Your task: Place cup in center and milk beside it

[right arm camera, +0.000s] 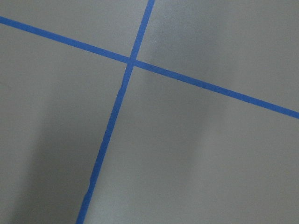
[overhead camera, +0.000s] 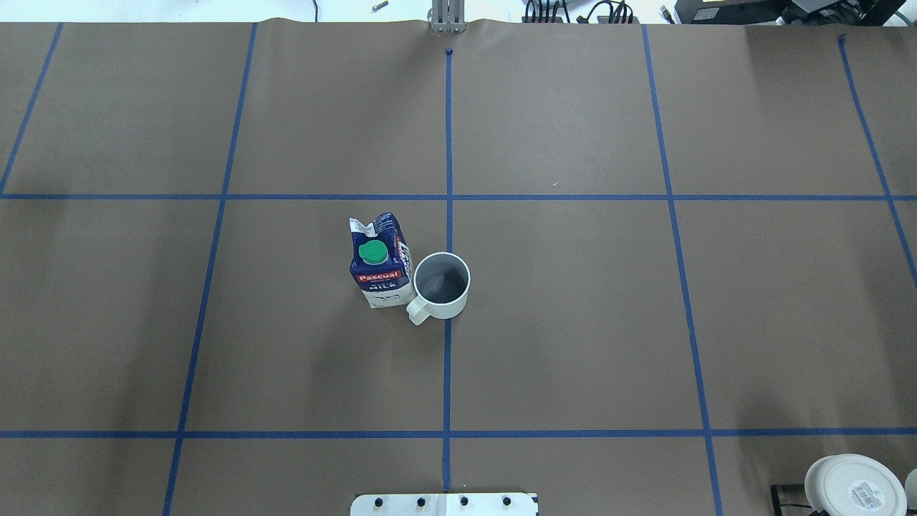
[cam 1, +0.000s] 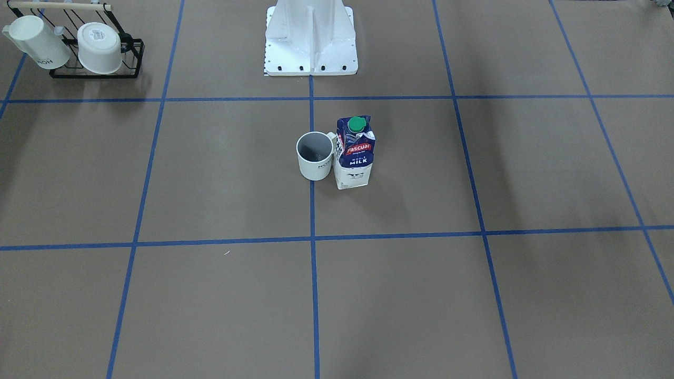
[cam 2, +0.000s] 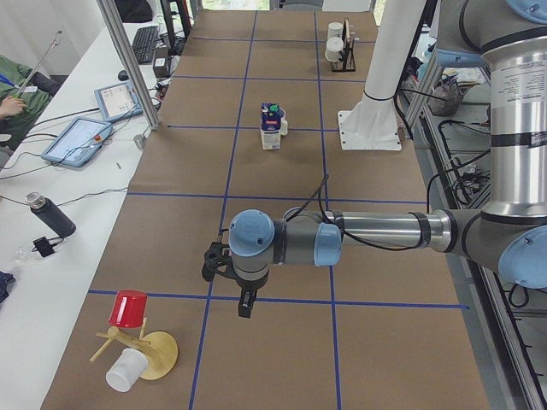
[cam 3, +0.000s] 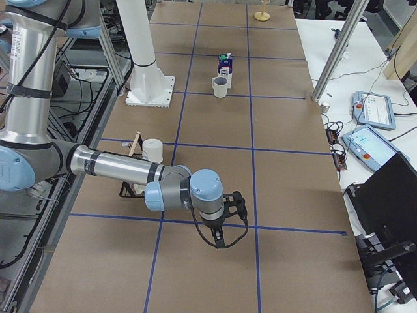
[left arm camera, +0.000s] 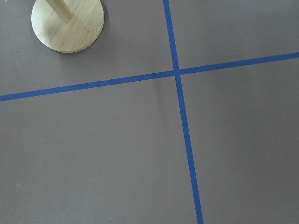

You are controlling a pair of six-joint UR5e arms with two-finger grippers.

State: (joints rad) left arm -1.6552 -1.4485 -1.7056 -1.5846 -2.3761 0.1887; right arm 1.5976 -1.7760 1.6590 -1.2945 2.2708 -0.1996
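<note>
The cup [cam 1: 316,158] is standing upright at the center [cam 1: 311,210], sitting on the middle tape line [overhead camera: 448,129] of the table [cam 1: 474,295], its handle pointing back toward the robot's base [cam 1: 310,39] and the milk [cam 1: 355,155]. The milk is standing upright just beside it on the robot's left, green cap on top, its carton crowding the cup's handle; whether they are touching I cannot tell. Both arms are reaching high over the table's ends, well apart from the pair. The left gripper [cam 2: 245,303] is hanging above a tape crossing near a wooden stand [left arm camera: 67,25], and the right gripper [cam 3: 219,238] is hanging above another crossing near a black rack [cam 1: 95,76] holding 2 white vessels. Neither gripper is showing its fingers clearly, so I cannot tell whether they are apart or together
</note>
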